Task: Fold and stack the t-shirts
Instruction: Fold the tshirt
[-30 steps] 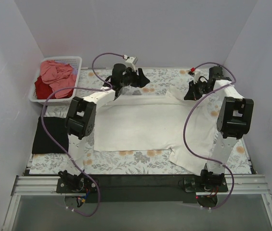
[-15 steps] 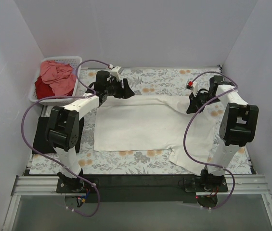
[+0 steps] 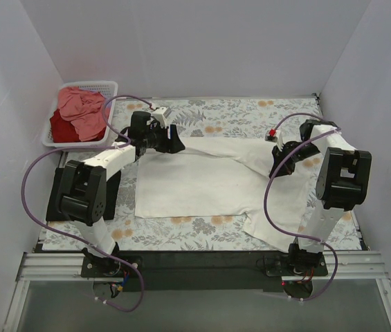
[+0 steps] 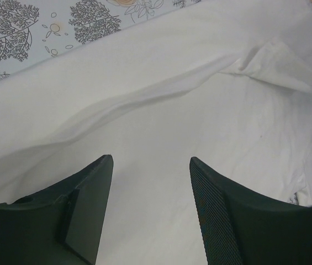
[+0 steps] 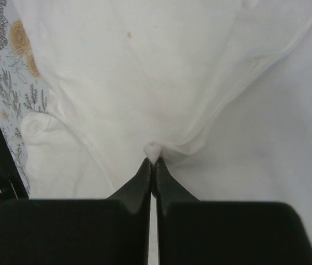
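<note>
A cream-white t-shirt (image 3: 202, 183) lies spread across the middle of the table. My left gripper (image 3: 175, 144) hovers open over its far left edge, and the wrist view shows only white cloth (image 4: 161, 110) between the fingers (image 4: 92, 199), with nothing held. My right gripper (image 3: 276, 168) is shut on a small pinch of the same shirt (image 5: 144, 66) at its right side, so that folds fan out from the tips (image 5: 153, 161). A black t-shirt (image 3: 67, 197) lies flat at the left, partly behind my left arm. Salmon-pink (image 3: 81, 107) and dark red (image 3: 59, 126) t-shirts fill the basket.
The white lattice basket (image 3: 109, 86) stands at the far left corner. The floral tablecloth (image 3: 250, 111) shows along the far and near edges. White walls close in the table on three sides. Purple cables loop off both arms.
My left arm has swung left and nearer, its open gripper now over the shirt's far left edge. My right gripper has drawn its pinched cloth nearer, slanting the far right edge.
</note>
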